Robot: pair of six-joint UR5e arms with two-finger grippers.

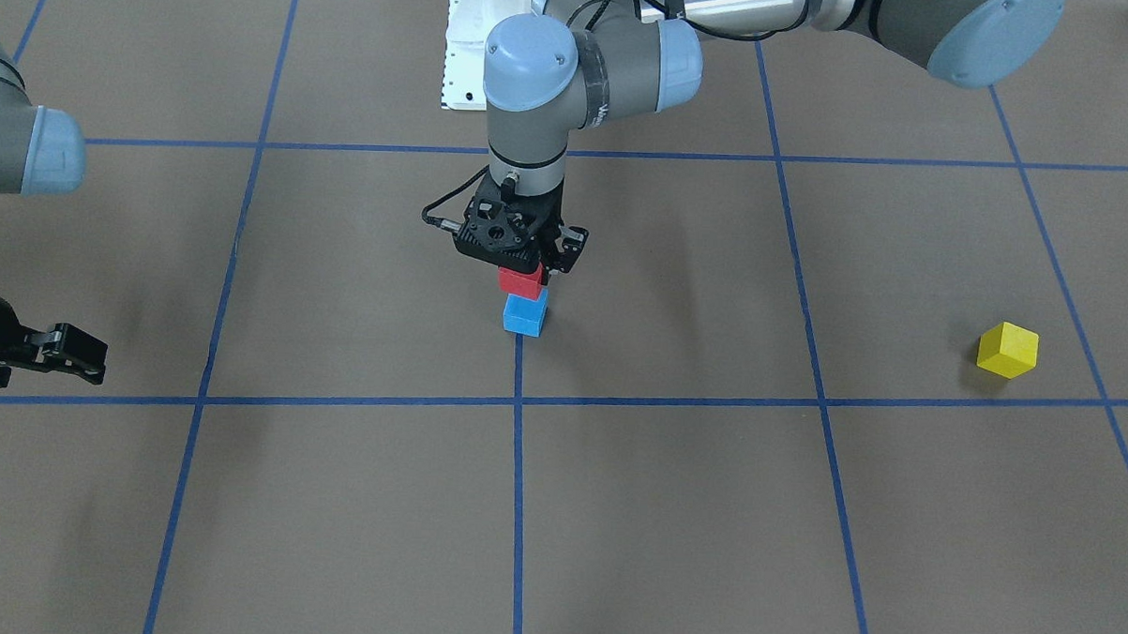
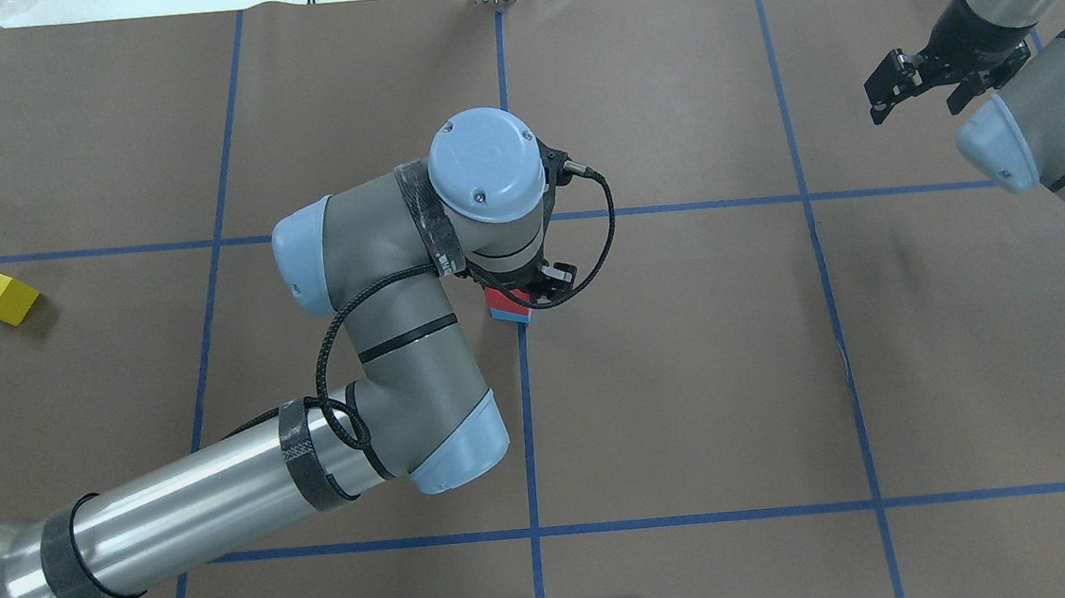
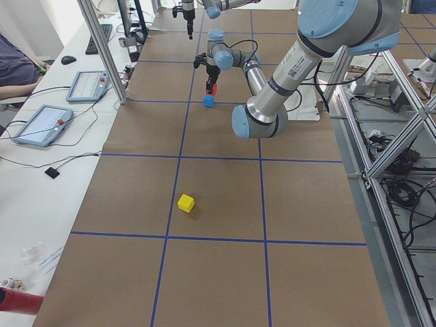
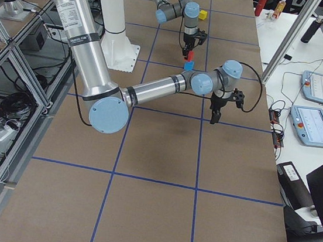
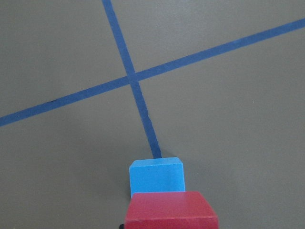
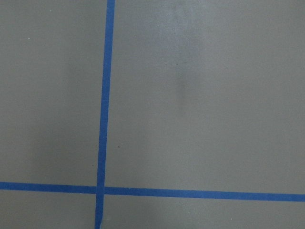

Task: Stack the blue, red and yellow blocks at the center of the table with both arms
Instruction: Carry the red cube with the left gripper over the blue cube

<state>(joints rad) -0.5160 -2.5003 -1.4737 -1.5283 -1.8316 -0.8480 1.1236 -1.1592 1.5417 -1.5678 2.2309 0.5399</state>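
My left gripper (image 1: pixel 527 271) points straight down over the middle of the brown paper-covered table (image 1: pixel 707 519), its jaws pinching a small red cube-shaped block (image 1: pixel 520 280) from either side. That red block is directly over a small blue cube-shaped block (image 1: pixel 525 314), roughly lined up with it. From these views I cannot tell whether the two are already touching or whether a sliver of air is left between them. The blue block rests flat on the table, on one of the blue tape lines (image 1: pixel 519 484) that mark the grid, near the table's centre. A small yellow cube-shaped block (image 1: pixel 1008 350) lies alone on the table far out on my left side, well apart from the other two and turned at an angle to the tape lines. My right gripper (image 2: pixel 934 82) hangs above the table toward my right edge, jaws spread and holding nothing, with only bare brown surface and tape beneath its wrist camera.
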